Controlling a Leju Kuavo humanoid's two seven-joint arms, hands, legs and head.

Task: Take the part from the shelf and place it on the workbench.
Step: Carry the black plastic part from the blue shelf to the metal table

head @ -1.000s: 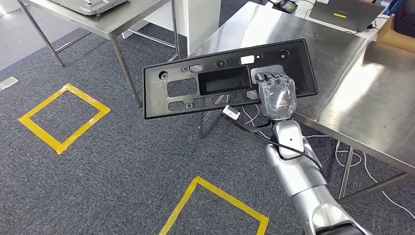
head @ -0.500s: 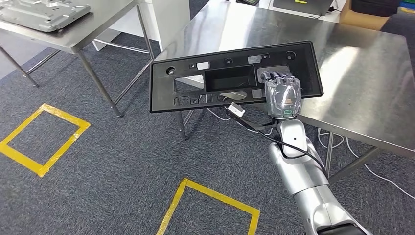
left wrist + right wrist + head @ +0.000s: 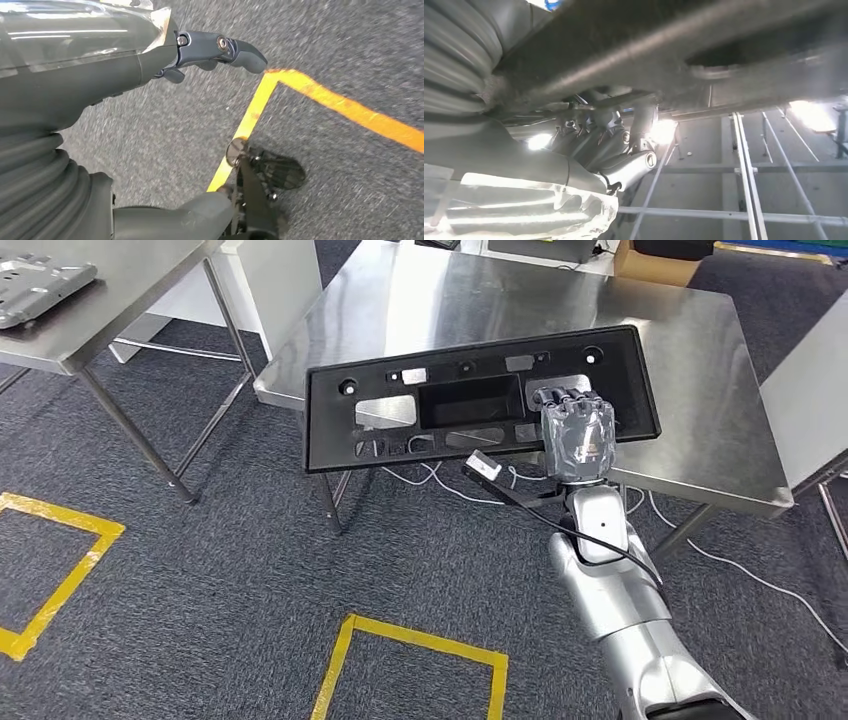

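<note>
Most of the steel tabletop (image 3: 480,300) now lies square ahead, nearer than a second ago, since the robot has walked and turned toward it; its broad surface offers landing room. One long black part (image 3: 470,405) hangs over the near edge, right hand (image 3: 578,438) fingers clamped on it. Left hand (image 3: 100,55) hangs loose, fingers apart.

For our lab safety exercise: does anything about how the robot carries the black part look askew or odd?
Yes. The right hand grips the long black plastic panel near one end, not its middle, so most of its length juts out unsupported and tilted over the steel workbench edge. Nothing looks damaged.
</note>
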